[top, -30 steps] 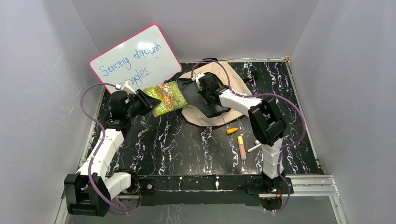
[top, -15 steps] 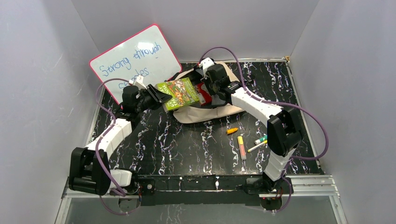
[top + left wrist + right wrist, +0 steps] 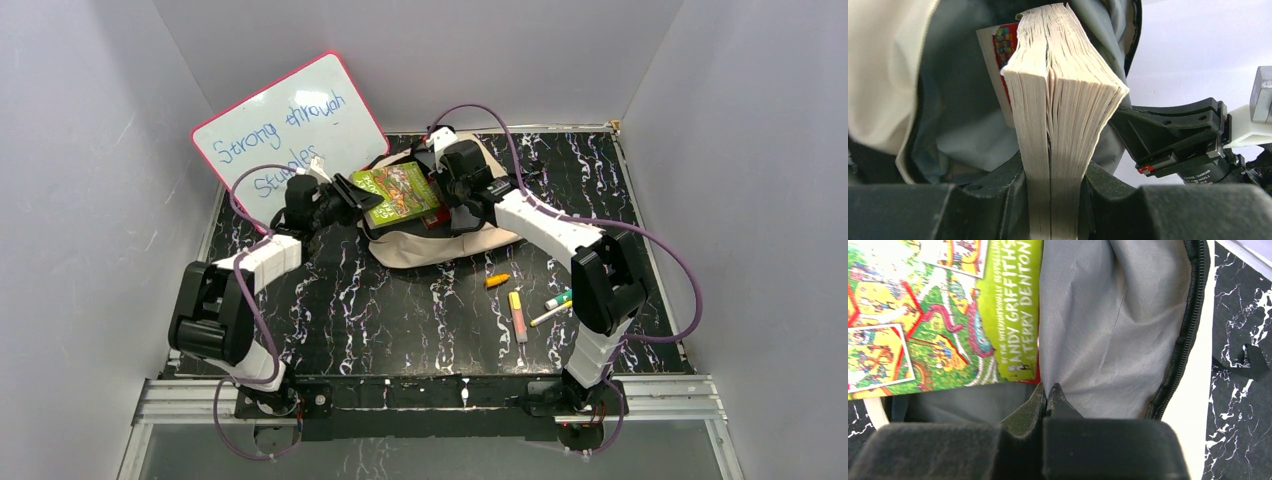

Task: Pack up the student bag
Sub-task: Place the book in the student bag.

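The beige student bag (image 3: 440,245) lies at the back middle of the table, its mouth held open. My left gripper (image 3: 358,200) is shut on a thick green book (image 3: 398,193) and holds it partly inside the bag's opening. In the left wrist view the book's page edge (image 3: 1058,125) stands between the jaws, with grey lining (image 3: 960,100) behind it. My right gripper (image 3: 452,195) is shut on the bag's grey lining (image 3: 1108,325), beside the book's green cover (image 3: 938,315). The black zipper edge (image 3: 1183,340) runs on the right.
A whiteboard (image 3: 290,130) with a pink rim leans at the back left. An orange crayon (image 3: 497,280), a yellow-pink marker (image 3: 518,315) and two more pens (image 3: 555,305) lie right of middle. Grey walls close in the sides.
My left arm has carried the book to the right and into the bag's mouth. My right gripper has shifted back with the bag's edge and holds it open.
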